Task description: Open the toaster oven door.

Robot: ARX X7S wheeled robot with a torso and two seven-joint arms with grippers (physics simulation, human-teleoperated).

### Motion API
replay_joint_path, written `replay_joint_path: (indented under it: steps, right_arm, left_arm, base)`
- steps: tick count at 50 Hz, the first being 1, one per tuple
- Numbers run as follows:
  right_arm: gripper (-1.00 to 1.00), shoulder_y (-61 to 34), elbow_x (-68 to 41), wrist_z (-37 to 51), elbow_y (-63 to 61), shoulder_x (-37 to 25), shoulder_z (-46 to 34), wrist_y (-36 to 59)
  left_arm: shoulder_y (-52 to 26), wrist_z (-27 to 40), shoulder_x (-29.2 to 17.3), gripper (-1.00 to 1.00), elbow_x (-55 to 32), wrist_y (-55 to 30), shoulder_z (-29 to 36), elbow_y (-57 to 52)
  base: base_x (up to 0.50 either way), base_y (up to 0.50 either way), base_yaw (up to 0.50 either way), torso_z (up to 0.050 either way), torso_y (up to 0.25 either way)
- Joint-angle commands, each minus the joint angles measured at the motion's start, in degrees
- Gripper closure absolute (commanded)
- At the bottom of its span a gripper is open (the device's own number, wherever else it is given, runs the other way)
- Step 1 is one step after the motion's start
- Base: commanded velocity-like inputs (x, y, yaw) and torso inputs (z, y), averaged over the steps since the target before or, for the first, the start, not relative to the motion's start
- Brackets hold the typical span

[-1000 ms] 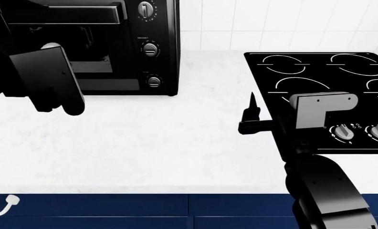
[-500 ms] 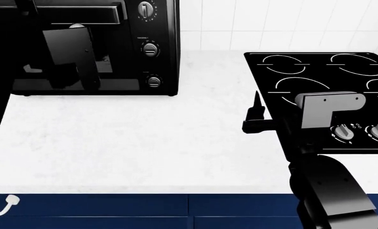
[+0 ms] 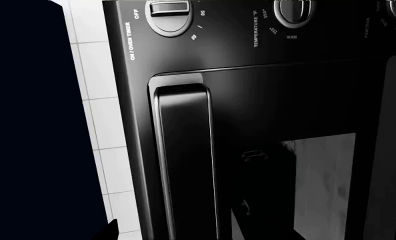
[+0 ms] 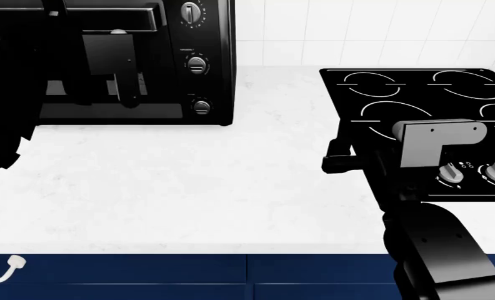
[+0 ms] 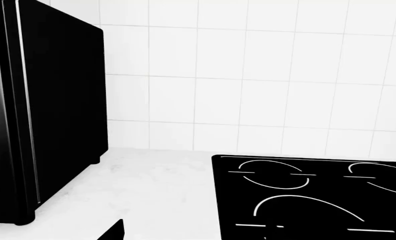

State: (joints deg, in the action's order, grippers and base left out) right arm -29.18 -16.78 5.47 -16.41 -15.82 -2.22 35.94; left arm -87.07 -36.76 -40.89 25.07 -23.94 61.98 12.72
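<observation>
The toaster oven (image 4: 122,62) is set at the far left of the desk (image 4: 189,181), against the tiled wall (image 4: 356,31). Its door (image 4: 89,69) is placed left of the knobs (image 4: 195,64), with the handle (image 3: 184,160) along the door's upper edge. The left hand (image 4: 114,78) is held before the door. The cooktop (image 4: 422,100) is set into the desk at the right, well apart from the oven. The right hand (image 4: 339,159) is held above the desk at the cooktop's near left corner.

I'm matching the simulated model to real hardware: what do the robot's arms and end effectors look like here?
Both arms are glossy black with rounded, segmented links. The right arm carries a light grey L-shaped bracket near its wrist, ahead of a black end effector. The left end effector is a boxy black block. No cables or markings show.
</observation>
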Motion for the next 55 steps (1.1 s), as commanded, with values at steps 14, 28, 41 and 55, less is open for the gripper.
replay_joint_path:
  steps: [14, 28, 41, 55]
  right_arm:
    - [-1.0, 0.0, -0.8, 0.5, 0.1, -0.8, 0.5, -0.1]
    - [-1.0, 0.4, -1.4, 1.1, -1.0, -1.4, 1.4, 0.5]
    - [-1.0, 0.5, -1.9, 1.4, -1.2, -1.7, 1.7, 0.6]
    - [-1.0, 1.3, -2.4, 1.6, -1.4, -2.0, 2.3, 0.0]
  left_arm:
    - [-1.6, 5.3, 7.8, -1.0, 1.7, 4.2, 2.6, 18.4]
    - [-3.6, 6.8, 10.1, -1.0, 2.8, 5.0, 3.5, 25.1]
    - [-2.2, 6.0, 9.4, 1.0, 2.6, 5.1, 3.9, 23.2]
    - [-0.3, 7.0, 7.0, 1.0, 3.1, 7.5, 4.5, 19.8]
  base:
    - [0.0, 0.0, 0.0, 0.0, 0.0]
    - [0.0, 0.0, 0.0, 0.0, 0.0]
    - [0.0, 0.0, 0.0, 0.0, 0.0]
    - [0.0, 0.0, 0.0, 0.0, 0.0]
